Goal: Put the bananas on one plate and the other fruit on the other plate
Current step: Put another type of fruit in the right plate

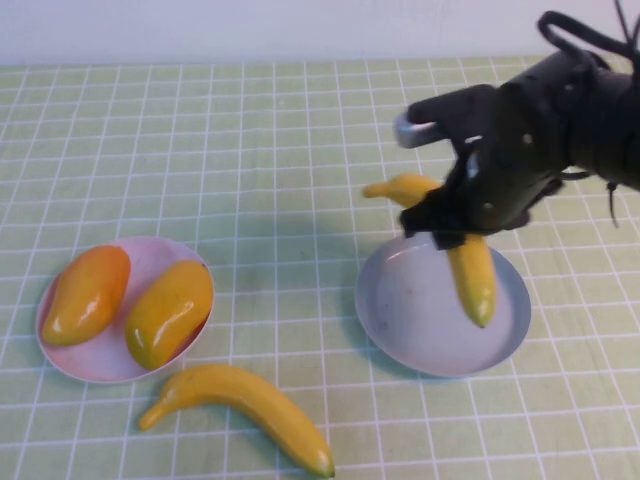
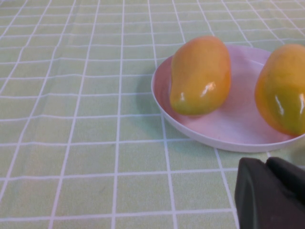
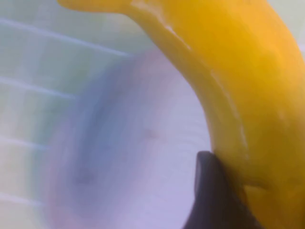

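Note:
My right gripper (image 1: pixel 452 222) is shut on a banana (image 1: pixel 472 272) and holds it over the grey-blue plate (image 1: pixel 400 310), one end tilted down toward the plate. In the right wrist view the banana (image 3: pixel 238 71) lies against one dark finger (image 3: pixel 209 191) above the plate (image 3: pixel 133 167). The second banana (image 1: pixel 250 400) lies on the cloth in front of the pink-lilac plate (image 1: pixel 150 255). That plate holds both mango-like fruits (image 1: pixel 87 295) (image 1: pixel 170 312). My left gripper (image 2: pixel 268 164) is shut and empty, low over the cloth near the pink plate (image 2: pixel 238 129) and its fruits (image 2: pixel 200 76) (image 2: pixel 283 90).
A green checked cloth (image 1: pixel 250 150) covers the table. A white wall runs along the far edge. The right arm's bulk and cables (image 1: pixel 580 110) hang over the right rear of the table.

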You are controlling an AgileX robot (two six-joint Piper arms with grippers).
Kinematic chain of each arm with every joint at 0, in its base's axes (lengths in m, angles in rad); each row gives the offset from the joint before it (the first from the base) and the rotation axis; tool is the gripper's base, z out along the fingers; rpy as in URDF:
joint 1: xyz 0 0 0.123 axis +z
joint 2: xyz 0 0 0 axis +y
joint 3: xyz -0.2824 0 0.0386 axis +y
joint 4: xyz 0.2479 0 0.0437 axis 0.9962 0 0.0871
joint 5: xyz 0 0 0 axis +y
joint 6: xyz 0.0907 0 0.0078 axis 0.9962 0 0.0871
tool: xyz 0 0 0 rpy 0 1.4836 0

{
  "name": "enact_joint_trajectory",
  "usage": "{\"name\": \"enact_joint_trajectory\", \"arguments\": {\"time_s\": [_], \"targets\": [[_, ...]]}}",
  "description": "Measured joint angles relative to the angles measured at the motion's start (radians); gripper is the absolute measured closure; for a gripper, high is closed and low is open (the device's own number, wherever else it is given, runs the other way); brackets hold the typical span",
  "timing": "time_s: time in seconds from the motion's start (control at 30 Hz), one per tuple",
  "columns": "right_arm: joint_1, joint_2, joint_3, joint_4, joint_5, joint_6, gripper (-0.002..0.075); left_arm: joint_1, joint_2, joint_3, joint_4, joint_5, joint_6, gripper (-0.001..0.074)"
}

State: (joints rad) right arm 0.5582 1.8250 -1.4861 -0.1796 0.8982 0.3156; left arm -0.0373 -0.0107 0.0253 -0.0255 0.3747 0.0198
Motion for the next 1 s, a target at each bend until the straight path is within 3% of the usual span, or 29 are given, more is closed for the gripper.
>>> {"name": "enact_joint_trajectory", "arguments": {"time_s": [0.17,0.73,0.8,0.93,1.0], "targets": [[-0.082,0.044,0.003,-0.003,0.060,0.036,0.0409,0.000,0.000,0.000,0.000,0.000,0.000,0.0735],[-0.103,0.172,0.003,0.040,0.061,0.038,0.0408,0.000,0.000,0.000,0.000,0.000,0.000,0.0735],[-0.103,0.174,0.003,0.040,0.061,0.038,0.0364,0.000,0.000,0.000,0.000,0.000,0.000,0.0735],[-0.106,0.173,0.003,0.040,0.067,0.038,0.0180,0.000,0.000,0.000,0.000,0.000,0.000,0.0735],[-0.106,0.167,0.003,0.040,0.069,0.038,0.0128,0.000,0.000,0.000,0.000,0.000,0.000,0.0735]]}}
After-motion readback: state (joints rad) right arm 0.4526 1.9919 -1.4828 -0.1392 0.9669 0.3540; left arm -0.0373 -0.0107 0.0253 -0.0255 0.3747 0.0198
